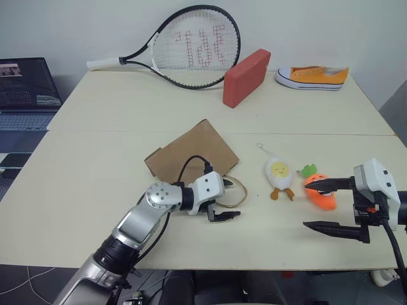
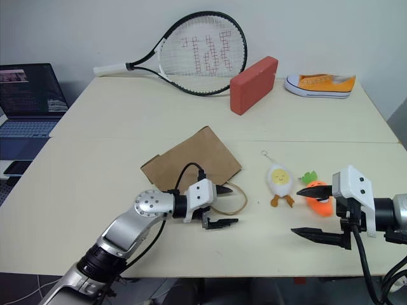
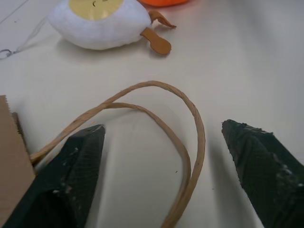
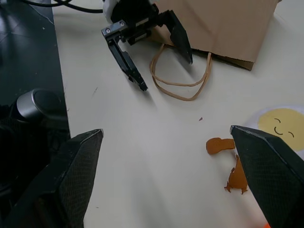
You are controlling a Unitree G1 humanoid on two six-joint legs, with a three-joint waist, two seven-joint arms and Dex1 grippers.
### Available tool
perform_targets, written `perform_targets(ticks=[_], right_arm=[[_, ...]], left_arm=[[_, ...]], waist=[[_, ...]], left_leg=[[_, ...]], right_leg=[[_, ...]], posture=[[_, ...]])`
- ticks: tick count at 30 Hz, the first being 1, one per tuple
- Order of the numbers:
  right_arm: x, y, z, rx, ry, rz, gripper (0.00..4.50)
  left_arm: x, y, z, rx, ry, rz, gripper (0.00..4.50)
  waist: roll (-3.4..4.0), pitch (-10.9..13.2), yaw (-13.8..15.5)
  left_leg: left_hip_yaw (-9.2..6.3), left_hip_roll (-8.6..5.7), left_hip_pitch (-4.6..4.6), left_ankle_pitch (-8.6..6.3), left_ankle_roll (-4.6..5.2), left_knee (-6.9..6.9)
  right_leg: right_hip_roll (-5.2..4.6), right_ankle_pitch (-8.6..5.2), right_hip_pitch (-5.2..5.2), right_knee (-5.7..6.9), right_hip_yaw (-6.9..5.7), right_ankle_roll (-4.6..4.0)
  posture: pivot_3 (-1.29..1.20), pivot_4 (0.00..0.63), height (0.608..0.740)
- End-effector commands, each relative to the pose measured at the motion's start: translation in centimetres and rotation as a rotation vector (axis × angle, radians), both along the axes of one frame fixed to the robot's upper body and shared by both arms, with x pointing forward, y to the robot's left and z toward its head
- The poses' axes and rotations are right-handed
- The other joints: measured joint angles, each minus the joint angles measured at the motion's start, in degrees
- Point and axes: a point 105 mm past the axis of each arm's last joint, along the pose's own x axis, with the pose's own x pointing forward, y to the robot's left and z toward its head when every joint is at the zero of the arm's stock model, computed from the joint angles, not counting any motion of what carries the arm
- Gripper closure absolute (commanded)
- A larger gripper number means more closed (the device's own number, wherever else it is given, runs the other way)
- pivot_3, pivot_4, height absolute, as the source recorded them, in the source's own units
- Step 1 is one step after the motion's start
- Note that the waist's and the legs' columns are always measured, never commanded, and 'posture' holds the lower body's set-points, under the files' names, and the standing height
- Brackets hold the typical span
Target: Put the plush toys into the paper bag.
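the place looks like an office or a small lab room set up for tests. two plain cream tables (image 1: 95, 190) stand pushed together against a bare white wall (image 1: 76, 25), and an open laptop (image 1: 25, 89) sits at the side. unrelated things lie spread out: a tennis racket (image 1: 191, 47), a red block (image 1: 246, 77), a sneaker (image 1: 313, 77).

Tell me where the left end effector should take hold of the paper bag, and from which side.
Grip the cord handles, coming in low from the bag's mouth side. The bag lies flat on the table, so its body offers little to pinch, while the two loops lie together on the tabletop past its edge. The left end effector already stands open astride them, so closing there would likely catch both cords.
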Motion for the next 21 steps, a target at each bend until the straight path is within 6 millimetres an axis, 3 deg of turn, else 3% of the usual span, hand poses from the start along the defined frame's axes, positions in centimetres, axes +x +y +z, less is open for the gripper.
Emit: perform_targets(ticks=[1, 11, 14, 21], right_arm=[[-0.4, 0.6, 0.3, 0.008, -0.013, 0.025, 0.00], [-0.6, 1.0, 0.1, 0.024, -0.016, 0.023, 0.00], [-0.4, 1.6, 0.0, 0.047, -0.026, 0.014, 0.00], [1.2, 4.7, -1.5, 0.148, -0.048, -0.050, 0.00]], left_arm=[[-0.1, -1.0, 0.6, -0.019, -0.036, -0.046, 1.47], [-0.1, -1.1, 1.5, -0.073, 0.006, -0.081, 4.48], [0.1, -0.8, 2.7, -0.113, 0.019, -0.078, 4.48], [0.0, 1.2, 7.8, -0.247, 0.094, -0.091, 4.48]], waist=[[0.00, 0.0, 0.0], [0.00, 0.0, 0.0], [0.00, 0.0, 0.0], [0.00, 0.0, -0.2]], left_leg=[[-0.01, 0.00, -0.01, 0.00, 0.00, 0.02], [-0.05, -0.01, -0.21, 0.00, 0.00, 0.42], [-0.05, 0.00, -0.22, 0.00, 0.00, 0.51], [-0.06, 0.03, -0.22, 0.00, 0.01, 0.53]], right_leg=[[0.00, 0.00, 0.00, 0.00, 0.00, 0.00], [0.00, 0.00, 0.00, 0.01, -0.03, 0.01], [0.00, 0.00, 0.00, 0.01, -0.04, 0.01], [0.02, 0.00, -0.01, 0.02, -0.06, 0.01]], posture=[[0.00, 0.150, 0.740], [0.00, 0.150, 0.740], [0.00, 0.150, 0.740], [0.00, 0.150, 0.740]])
